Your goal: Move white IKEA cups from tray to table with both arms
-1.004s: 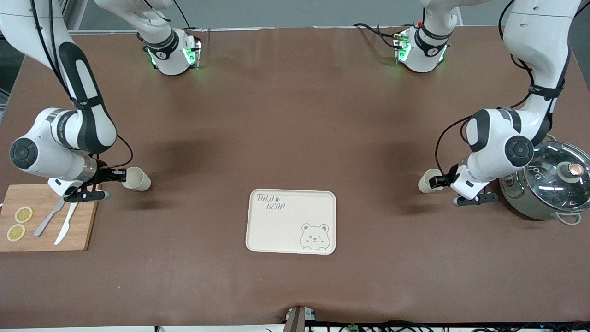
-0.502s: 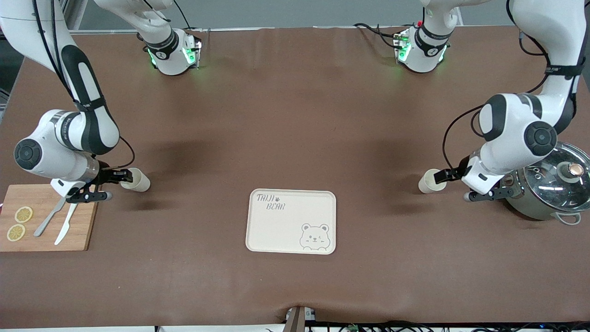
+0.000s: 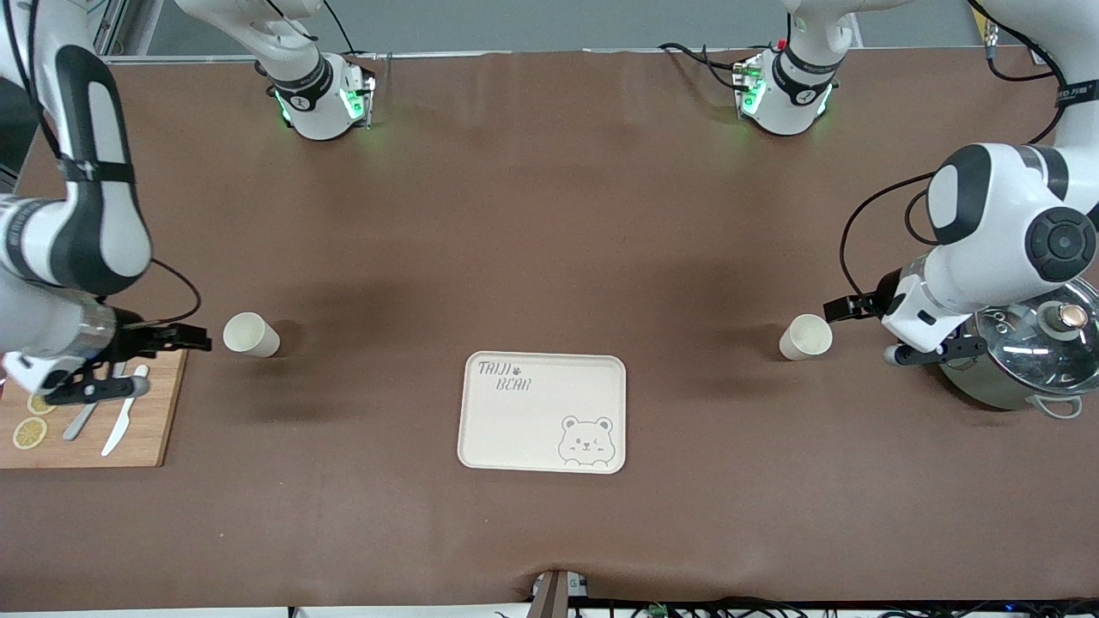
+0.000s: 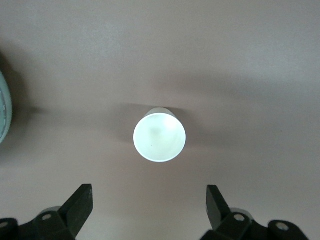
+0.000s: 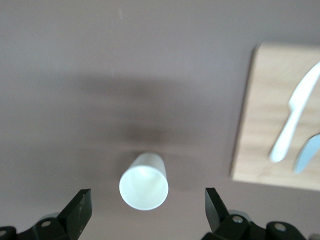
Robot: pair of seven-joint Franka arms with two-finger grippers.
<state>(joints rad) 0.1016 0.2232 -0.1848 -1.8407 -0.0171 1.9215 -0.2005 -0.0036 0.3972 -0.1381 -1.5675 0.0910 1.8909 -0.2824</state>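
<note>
Both white cups are off the bear tray (image 3: 543,412) and upright on the worktop (image 3: 549,215), one cup (image 3: 251,334) by the cutting board (image 3: 154,421), the other cup (image 3: 805,336) near the pot (image 3: 1022,352). Left hand (image 3: 846,307) and right hand (image 3: 185,336) are spread wide, holding nothing. I'd lift straight away so no finger clips a rim.

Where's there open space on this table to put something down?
Bare table runs from the arm bases down to the tray, between the two cups. Crowded ends: cutting board, pot.
</note>
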